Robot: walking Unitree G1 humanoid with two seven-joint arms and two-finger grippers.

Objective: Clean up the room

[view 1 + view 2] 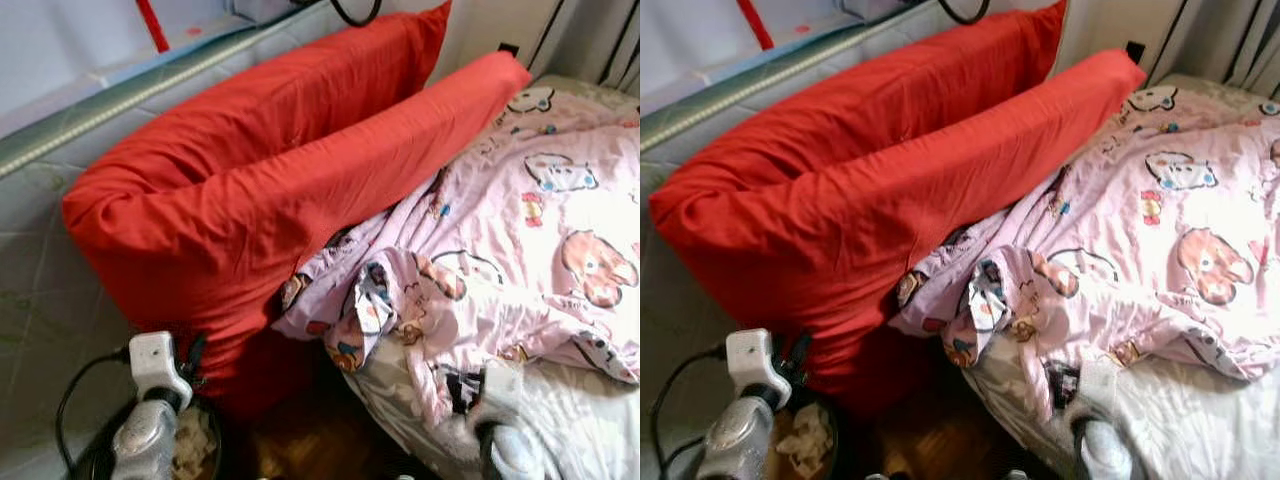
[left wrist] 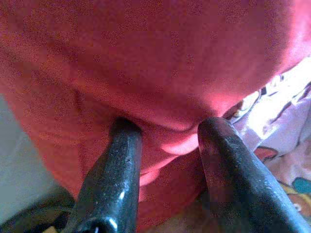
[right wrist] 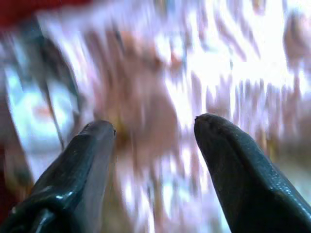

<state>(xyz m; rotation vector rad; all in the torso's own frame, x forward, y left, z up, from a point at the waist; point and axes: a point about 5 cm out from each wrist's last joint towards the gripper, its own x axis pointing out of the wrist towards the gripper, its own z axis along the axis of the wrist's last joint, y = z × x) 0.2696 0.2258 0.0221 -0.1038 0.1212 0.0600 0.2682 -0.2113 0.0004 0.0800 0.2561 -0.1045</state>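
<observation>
Nearest us on the left, our left hand (image 2: 165,141) is spreading its fingers against the near end of the red pillow (image 1: 280,170), ready to grip it. On the right, our right hand (image 3: 154,125) is hovering spread over the rumpled pink blanket (image 1: 520,250), which is spilling across the bed (image 1: 570,420) farther right.

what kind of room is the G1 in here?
Most likely a bedroom. One long, folded red pillow leans against a quilted mattress edge, and a rumpled pink cartoon-print duvet lies beside it. The left gripper is open against the red fabric.
</observation>
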